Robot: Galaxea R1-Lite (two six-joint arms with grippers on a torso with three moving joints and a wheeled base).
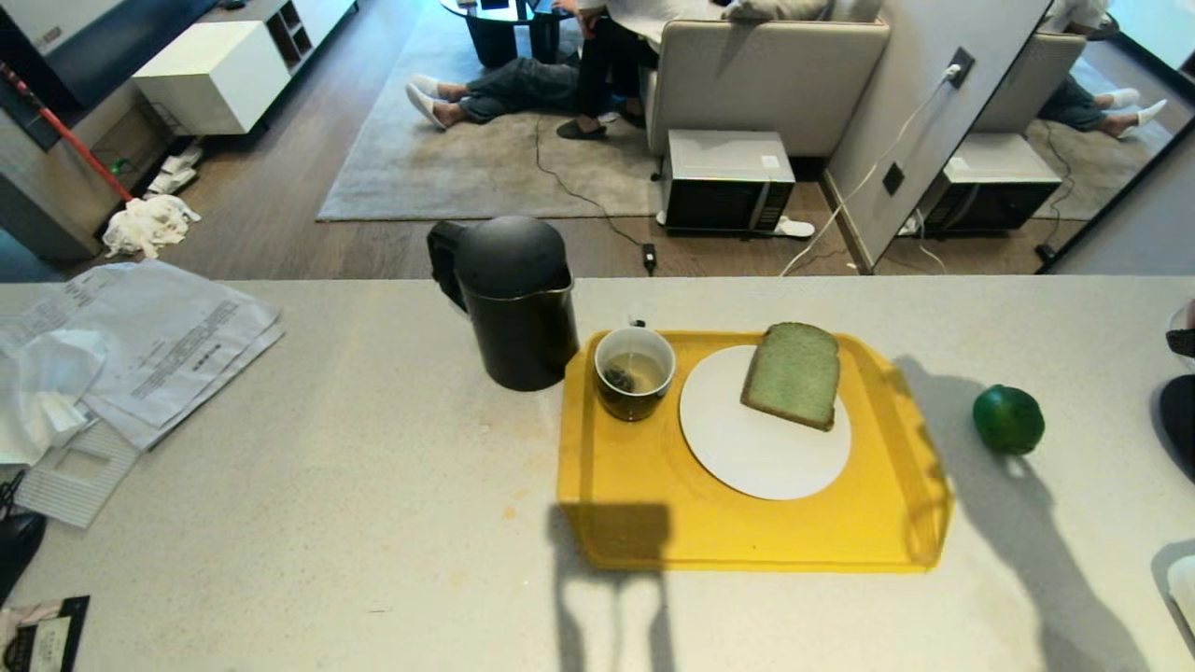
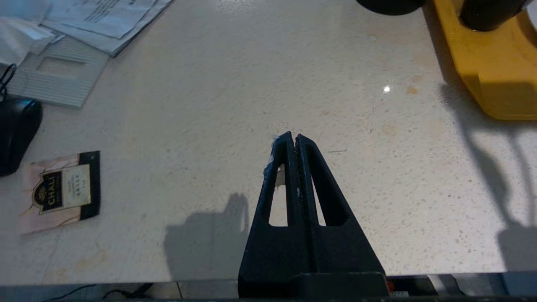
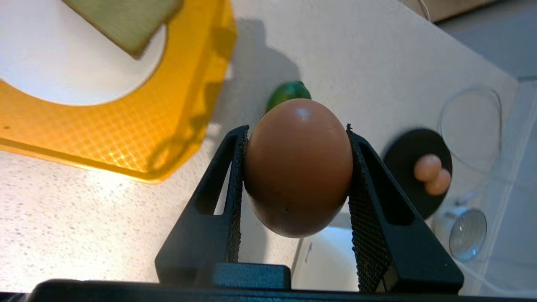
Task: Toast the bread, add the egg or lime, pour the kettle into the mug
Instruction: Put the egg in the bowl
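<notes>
Right end effector [image 3: 295,138] grips egg [image 3: 298,167] across middle, long axis along fingers; left closed.

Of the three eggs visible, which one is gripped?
The large brown egg between the right pincer's pads; the other two eggs lie on a black disc.

kettle [image 1: 515,299]: matt black body and lid, plastic by the look
tray [image 3: 126,138]: yellow plastic, fine diamond texture, slight sheen
plate [image 1: 747,448]: smooth, matt white
bread [image 1: 793,374]: pale green porous crumb, rough brown crust
lime [image 1: 1007,419]: glossy green skin
egg [image 3: 298,167]: smooth brown shell, soft sheen
right gripper [image 3: 295,165]: matt black plastic, woven-textured pads [image 3: 364,218]
counter [image 1: 327,523]: pale speckled stone, polished
papers [image 1: 177,341]: printed, creased paper
</notes>
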